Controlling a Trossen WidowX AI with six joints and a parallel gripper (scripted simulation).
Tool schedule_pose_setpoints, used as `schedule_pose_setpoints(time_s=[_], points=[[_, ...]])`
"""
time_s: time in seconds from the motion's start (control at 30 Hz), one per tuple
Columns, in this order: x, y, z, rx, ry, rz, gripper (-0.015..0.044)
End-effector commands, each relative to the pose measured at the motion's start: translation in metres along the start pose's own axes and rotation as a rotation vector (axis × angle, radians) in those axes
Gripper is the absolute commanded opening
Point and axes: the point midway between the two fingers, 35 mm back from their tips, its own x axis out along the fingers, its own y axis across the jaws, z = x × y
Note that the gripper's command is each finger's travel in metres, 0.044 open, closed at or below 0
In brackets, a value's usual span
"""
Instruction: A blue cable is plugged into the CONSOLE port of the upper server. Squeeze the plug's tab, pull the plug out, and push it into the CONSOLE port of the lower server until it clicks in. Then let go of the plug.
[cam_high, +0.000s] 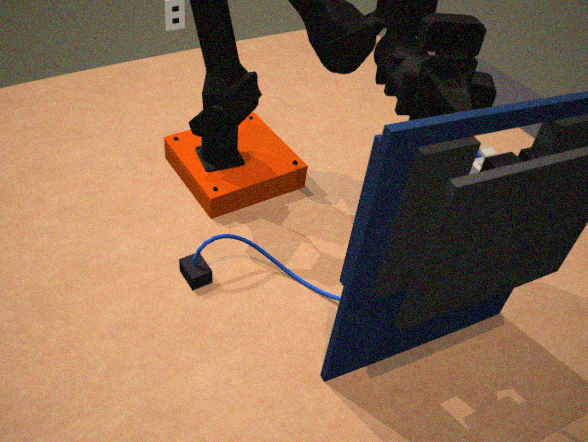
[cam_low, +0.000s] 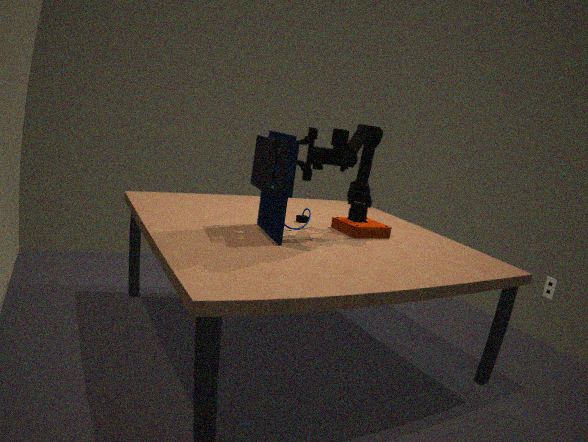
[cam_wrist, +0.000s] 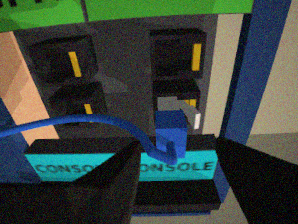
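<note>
End effector about half open, holding nothing. Plug sits in a port just above the right CONSOLE label, between the fingertips in wrist view, cable attached. Base on counter.

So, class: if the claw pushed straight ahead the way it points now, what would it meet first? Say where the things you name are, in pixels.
Probably the plug (cam_wrist: 171, 127): it lies ahead between the claw's (cam_wrist: 179, 142) fingertips, though depth is unclear.
</note>
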Motion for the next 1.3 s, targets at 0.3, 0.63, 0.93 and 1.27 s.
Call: schedule_pose_setpoints(time_s=[0.3, 0.63, 0.93, 1.27], points=[[0.022, 0.001, 0.008, 0.003, -0.005, -0.001, 0.0239], [0.036, 0.001, 0.01, 0.003, -0.005, -0.002, 0.0239], [0.036, 0.001, 0.01, 0.003, -0.005, -0.002, 0.0239], [0.035, -0.001, 0.008, 0.003, 0.002, -0.005, 0.0206]])
